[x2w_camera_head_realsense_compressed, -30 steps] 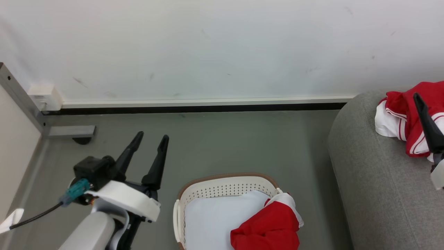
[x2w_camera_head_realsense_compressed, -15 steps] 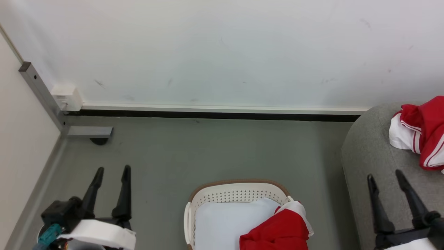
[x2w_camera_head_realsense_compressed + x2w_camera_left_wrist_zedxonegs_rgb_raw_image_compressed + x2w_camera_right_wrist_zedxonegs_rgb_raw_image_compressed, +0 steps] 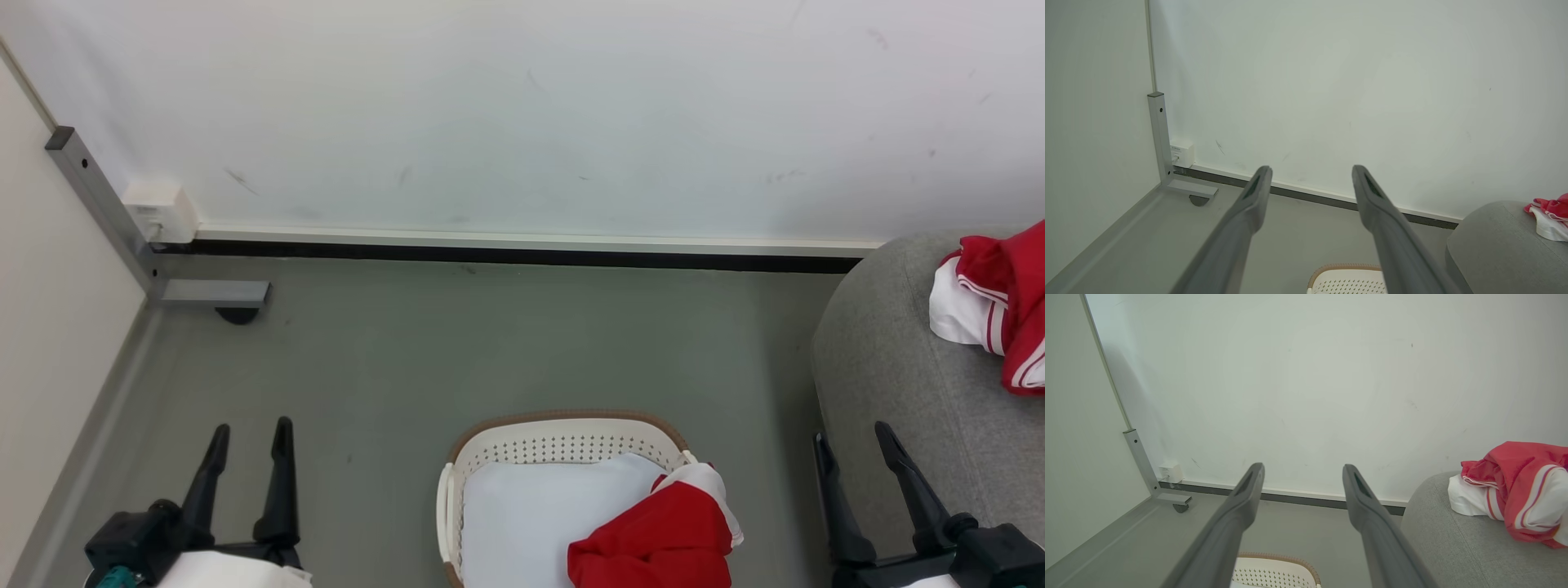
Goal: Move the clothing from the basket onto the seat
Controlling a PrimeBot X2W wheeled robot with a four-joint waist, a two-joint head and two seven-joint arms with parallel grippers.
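Clothing is split two ways: a red piece with white trim is slumped in the right side of the basket, down at 6 o'clock in the head view. It spills over the rim, right beside a flat pale cushion that takes up the rest of the basket.

Left gripper sits at 7 o'clock and right gripper at 5 o'clock. Both have their fingers spread wide with nothing between them, tips aimed toward 12.

The seat is grey woven fabric with a rounded corner and fills 3 to 4 o'clock. A crumpled red-and-white bundle with thin stripes lies on it at 3 o'clock, well apart from the basket.

The floor is smooth, dull grey-green with a few specks. Past it runs a dark strip topped by white skirting, then a white wall with faint scuffs.

At 10 o'clock a grey metal post has a flat foot with a dark caster under it. A small white box sits at the base of the wall there. It might have some marking on its front, but it's way too small to read.
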